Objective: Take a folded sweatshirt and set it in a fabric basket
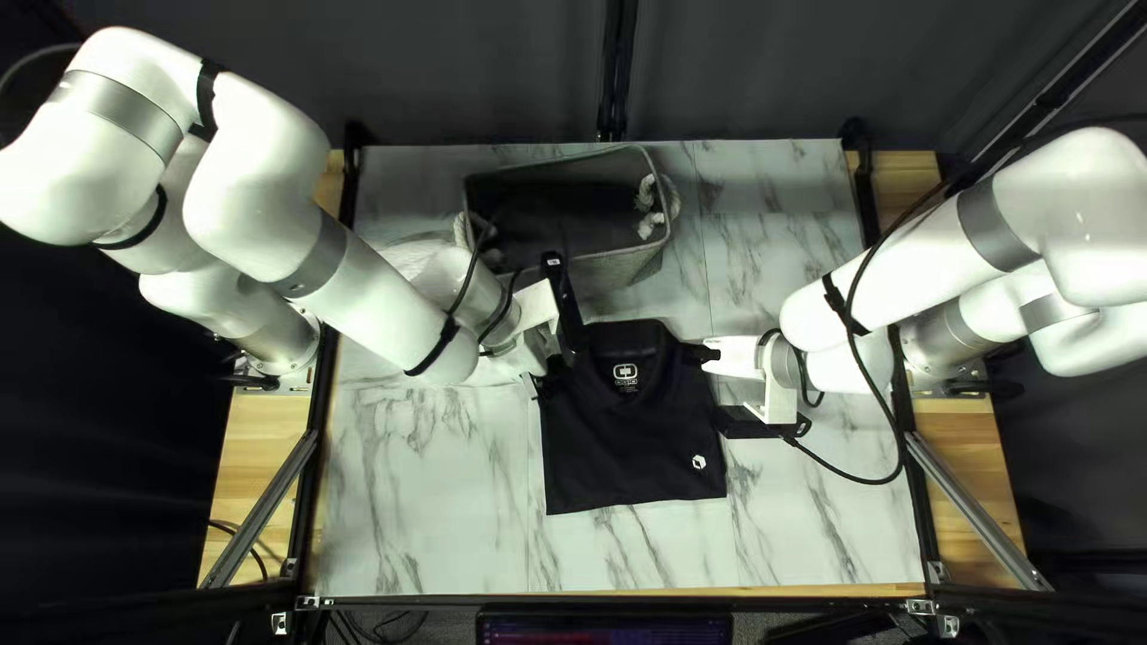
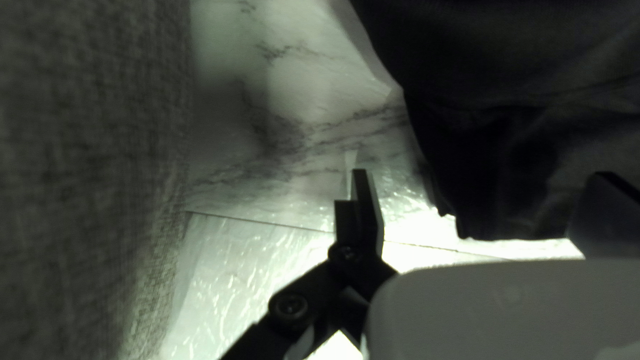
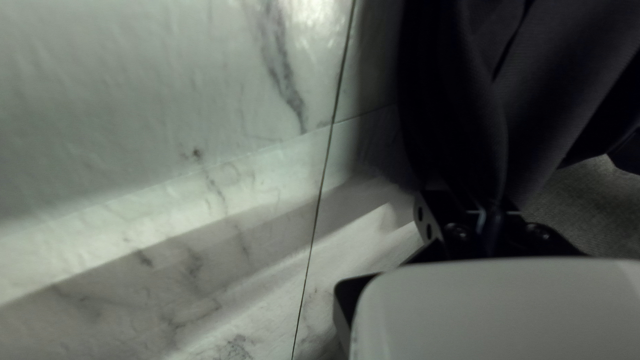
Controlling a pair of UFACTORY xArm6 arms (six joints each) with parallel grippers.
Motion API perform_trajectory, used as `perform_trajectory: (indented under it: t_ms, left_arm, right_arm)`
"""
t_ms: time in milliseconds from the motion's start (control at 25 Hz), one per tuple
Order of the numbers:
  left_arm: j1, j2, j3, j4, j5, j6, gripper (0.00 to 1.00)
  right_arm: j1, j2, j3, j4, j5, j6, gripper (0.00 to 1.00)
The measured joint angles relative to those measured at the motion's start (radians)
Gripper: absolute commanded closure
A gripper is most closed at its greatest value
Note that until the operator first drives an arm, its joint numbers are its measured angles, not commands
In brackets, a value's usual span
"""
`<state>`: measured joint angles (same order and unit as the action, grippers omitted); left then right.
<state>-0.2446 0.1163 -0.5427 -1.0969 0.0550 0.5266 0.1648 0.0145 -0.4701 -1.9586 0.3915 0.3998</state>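
Two grippers are at the folded sweatshirt (image 1: 633,442), which is around the middle of the table (image 1: 418,490), between the basket (image 1: 609,272) and the table's near edge. The right gripper (image 3: 480,203) has dark cloth pinched between its fingers at the side facing the table's right edge. The left gripper (image 2: 481,175) is spread: one finger (image 2: 365,207) stands apart from the cloth, over bare table, the other just beside the fabric.

I judge the step to be getting the second hold. To do it well, slide the left gripper over the shoulder corner until a good fold sits deep between the fingers — then close. Hold the right end quiet meanwhile, or the stack may skew open. The basket's wall is close by, so watch the wrist. After that, lift both sides level and evenly.

The collar (image 1: 631,349) points toward the table's far edge and the basket, the hem toward the near edge — the long axis runs collar to hem, though the bundle looks nearly square.
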Motion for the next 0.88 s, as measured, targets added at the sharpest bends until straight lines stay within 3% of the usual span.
perform_trajectory:
  t_ms: [160, 360, 720, 760, 800, 840, 880]
  left_arm:
    - [0.002, 0.000, 0.000, 0.014, 0.002, -0.012, 0.00]
    - [0.002, 0.033, -0.023, -0.040, 0.007, 0.040, 0.00]
    - [0.014, 0.039, -0.026, 0.086, 0.020, -0.067, 0.00]
    - [0.015, 0.038, -0.024, 0.099, 0.021, -0.078, 0.04]
    - [0.016, 0.037, -0.023, 0.110, 0.022, -0.087, 0.15]
    - [0.017, 0.037, -0.022, 0.121, 0.024, -0.096, 0.40]
    - [0.019, 0.036, -0.021, 0.132, 0.026, -0.105, 0.86]
  right_arm:
    - [-0.002, 0.001, -0.001, 0.000, -0.001, -0.001, 1.00]
    - [0.000, -0.002, 0.001, 0.003, 0.001, -0.005, 1.00]
    - [0.002, 0.000, -0.001, 0.005, 0.003, -0.005, 1.00]
    - [0.002, 0.000, -0.001, 0.005, 0.003, -0.005, 1.00]
    - [0.002, 0.000, -0.001, 0.006, 0.004, -0.005, 1.00]
    - [0.002, -0.001, 0.000, 0.006, 0.004, -0.005, 1.00]
    - [0.001, -0.003, 0.001, 0.006, 0.004, -0.005, 1.00]
